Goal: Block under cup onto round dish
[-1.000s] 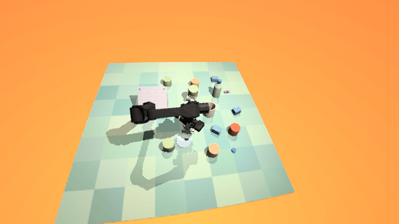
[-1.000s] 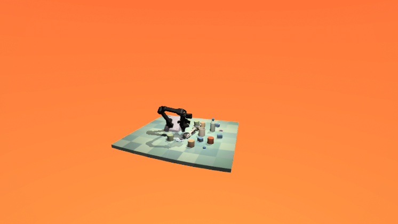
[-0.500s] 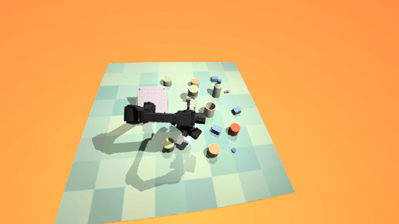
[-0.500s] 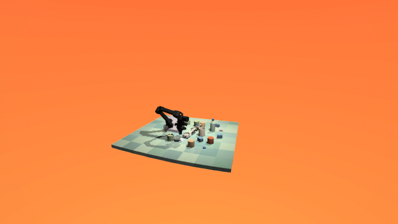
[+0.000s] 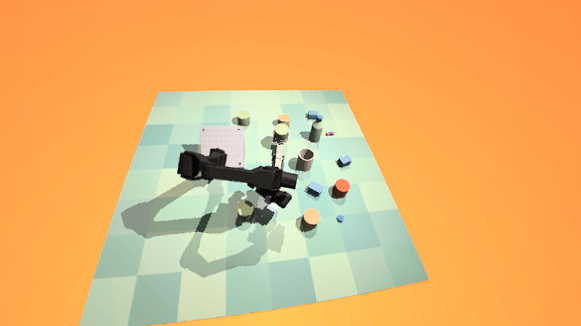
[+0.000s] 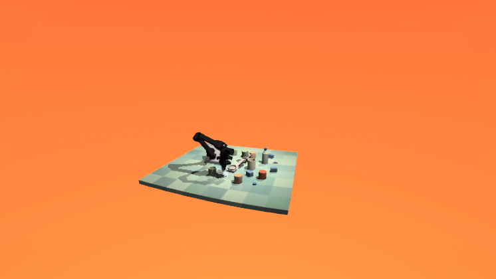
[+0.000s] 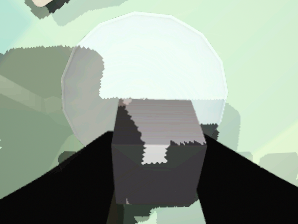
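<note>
My gripper [image 7: 154,141] [image 6: 223,169] is shut on the dark grey block [image 7: 159,150]. It holds the block low over the near part of the white round dish [image 7: 160,55] [image 5: 272,208] [image 6: 225,173]; whether the block touches the dish cannot be told. A green cup [image 5: 280,132] [image 6: 245,153] stands on the far end of the balance [image 5: 279,151] [image 6: 239,163]. The balance's near end is bare, partly hidden by the arm in the top view. Another green cup [image 5: 245,208] [image 6: 211,170] stands on the mat beside the dish, not above it.
A third green cylinder [image 5: 242,118] stands behind the pale board [image 5: 222,141]. A hollow beige cup [image 5: 304,159] and a grey bottle [image 5: 316,132] stand right of the balance. A blue block [image 5: 314,188], an orange cylinder [image 5: 311,216] and a red cylinder [image 5: 341,187] are right of the dish.
</note>
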Robot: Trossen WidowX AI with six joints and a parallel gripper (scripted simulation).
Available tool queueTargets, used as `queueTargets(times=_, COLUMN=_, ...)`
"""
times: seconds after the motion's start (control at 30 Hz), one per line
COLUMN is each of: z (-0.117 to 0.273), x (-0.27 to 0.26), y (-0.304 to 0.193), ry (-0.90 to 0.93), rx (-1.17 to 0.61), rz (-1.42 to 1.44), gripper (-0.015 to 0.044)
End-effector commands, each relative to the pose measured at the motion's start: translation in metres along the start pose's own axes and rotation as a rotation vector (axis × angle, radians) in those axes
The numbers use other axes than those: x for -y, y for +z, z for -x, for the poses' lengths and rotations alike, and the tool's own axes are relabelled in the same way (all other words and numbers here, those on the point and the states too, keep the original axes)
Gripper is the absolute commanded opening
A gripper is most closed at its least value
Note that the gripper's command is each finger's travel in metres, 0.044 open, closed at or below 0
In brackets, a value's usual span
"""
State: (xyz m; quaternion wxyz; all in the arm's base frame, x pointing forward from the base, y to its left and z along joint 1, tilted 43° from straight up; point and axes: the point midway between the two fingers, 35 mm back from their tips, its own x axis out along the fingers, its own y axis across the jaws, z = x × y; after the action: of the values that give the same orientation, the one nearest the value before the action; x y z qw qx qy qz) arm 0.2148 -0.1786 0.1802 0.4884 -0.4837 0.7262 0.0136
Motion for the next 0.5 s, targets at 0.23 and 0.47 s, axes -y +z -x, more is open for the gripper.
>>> queueTargets(times=0.23, z=-0.022, x=-0.004, y=0.000, ry=0.007, rx=-0.001, rz=0.008, gripper=0.0000)
queueTargets(times=0.47, z=-0.030, x=-0.003, y=0.000, ry=0.007, rx=-0.001, rz=0.008, gripper=0.0000)
